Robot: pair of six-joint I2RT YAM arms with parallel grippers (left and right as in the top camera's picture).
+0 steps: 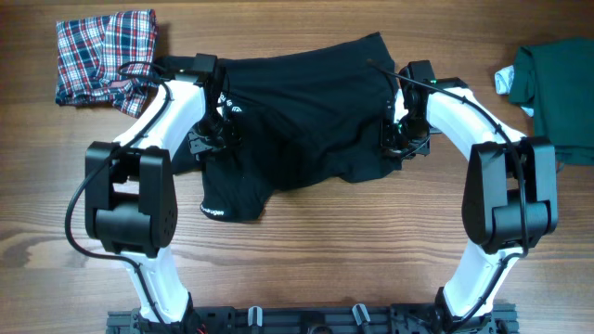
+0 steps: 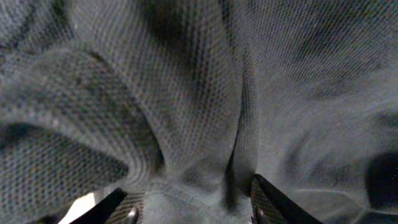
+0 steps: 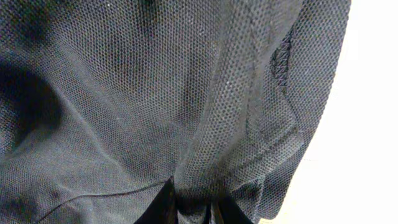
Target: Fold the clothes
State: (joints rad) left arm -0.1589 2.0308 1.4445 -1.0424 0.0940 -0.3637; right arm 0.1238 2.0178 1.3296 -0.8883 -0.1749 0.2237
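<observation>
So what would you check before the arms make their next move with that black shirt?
1. Left fingers hold cloth: not ok, they are open at the black shirt, not gripping it.
2. Right fingers hold cloth: ok, pinched on a narrow fold near the shirt's edge.
3. Grippers on opposite sides of the shirt: ok in the overhead view.
4. Shirt lying flat: not ok, it is rumpled.
5. Green garment apart from the shirt: ok.
6. Plaid garment apart from the shirt: cannot tell, the left arm covers that spot.
</observation>
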